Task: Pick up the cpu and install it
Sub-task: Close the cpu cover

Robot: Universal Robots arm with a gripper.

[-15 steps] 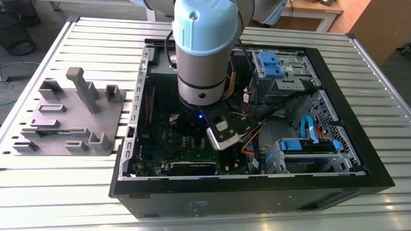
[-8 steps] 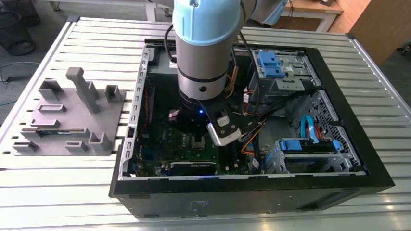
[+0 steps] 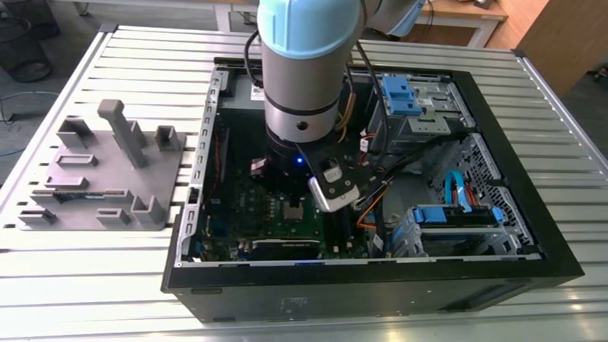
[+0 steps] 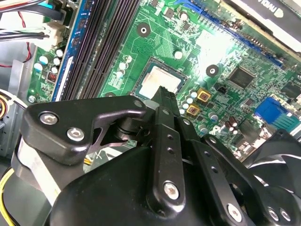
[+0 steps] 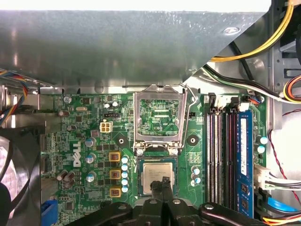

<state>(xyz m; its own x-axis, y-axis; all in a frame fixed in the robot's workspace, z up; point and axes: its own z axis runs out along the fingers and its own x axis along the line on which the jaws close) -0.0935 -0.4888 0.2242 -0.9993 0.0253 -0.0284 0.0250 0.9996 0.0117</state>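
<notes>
The cpu (image 5: 155,175), a small square chip with a silver-grey top, lies flat in its socket on the green motherboard (image 5: 84,141); in the second wrist view the cpu (image 4: 161,81) sits just beyond the fingertips. My gripper (image 5: 164,181) is shut, its black fingers pressed together with nothing between them, and its tips stand over the chip's near edge. The metal socket frame (image 5: 159,117) is swung up and open beside the socket. In the exterior view the arm (image 3: 302,85) reaches down into the open computer case (image 3: 494,235), above the motherboard (image 3: 275,214).
Memory slots (image 5: 223,155) run alongside the socket. A bundle of cables (image 5: 254,52) and a metal case wall (image 5: 117,42) lie close by. Drive cages with blue clips (image 3: 409,96) fill the case's far side. A grey studded tray (image 3: 95,171) rests on the slatted table at the exterior view's left.
</notes>
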